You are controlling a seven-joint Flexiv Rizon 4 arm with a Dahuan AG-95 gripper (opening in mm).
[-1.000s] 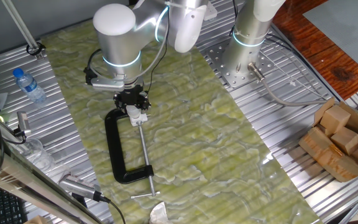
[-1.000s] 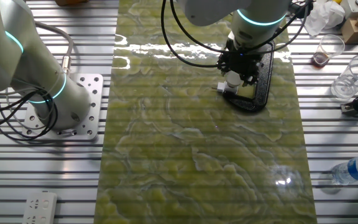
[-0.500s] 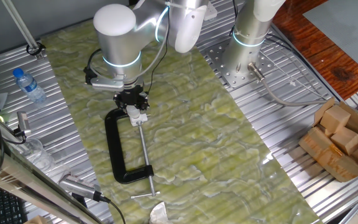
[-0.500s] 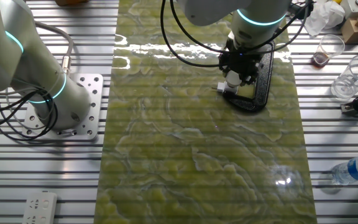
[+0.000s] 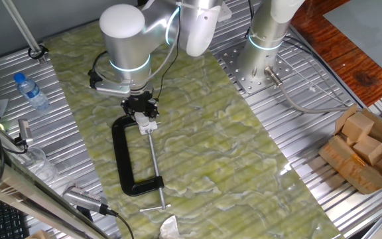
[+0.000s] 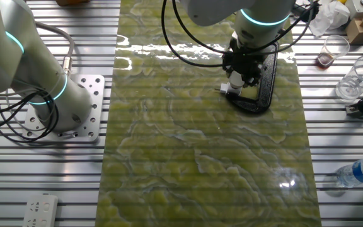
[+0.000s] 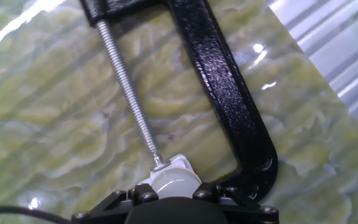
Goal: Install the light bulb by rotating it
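Setting: green marbled mat (image 5: 217,153) laid over a ribbed metal table (image 5: 297,126).

Item: light bulb (image 7: 174,182), small, white, rounded. We find it upright in a white socket fitting (image 6: 230,91) pinned by the screw of a black C-clamp (image 5: 126,159).

Tool: gripper (image 6: 242,68) sits directly over the bulb; whether its fingers pinch the bulb we cannot tell, the hand view hiding them.

Handling: we judge it light, smooth, slippery and fragile. Hold it around the widest part with a gentle, even squeeze and turn it about its upright axis.

Nearby: water bottle (image 5: 30,90), well apart.
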